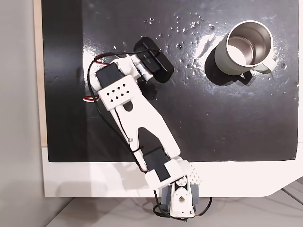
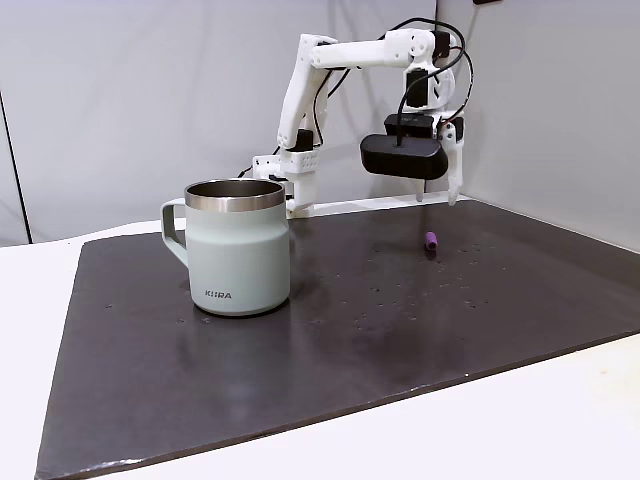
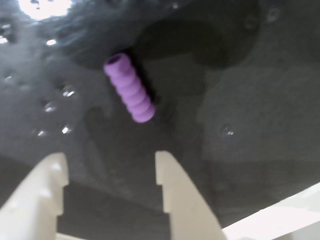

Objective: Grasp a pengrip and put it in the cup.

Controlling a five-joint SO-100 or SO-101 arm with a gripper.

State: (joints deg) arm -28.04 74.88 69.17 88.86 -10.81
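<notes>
In the wrist view the gripper [image 3: 110, 162] hangs with jaws spread and empty, the pengrip [image 3: 129, 94] lying free above centre on bare dark mat [image 3: 260, 125], the cup [image 2: 238, 247] upright at a fixed view's left.

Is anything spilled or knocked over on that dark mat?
Nothing is knocked over. The cup stands upright, and the pengrip lies on its side beneath the open gripper. The one oddity: small shiny specks, perhaps droplets, scattered across the mat.
</notes>
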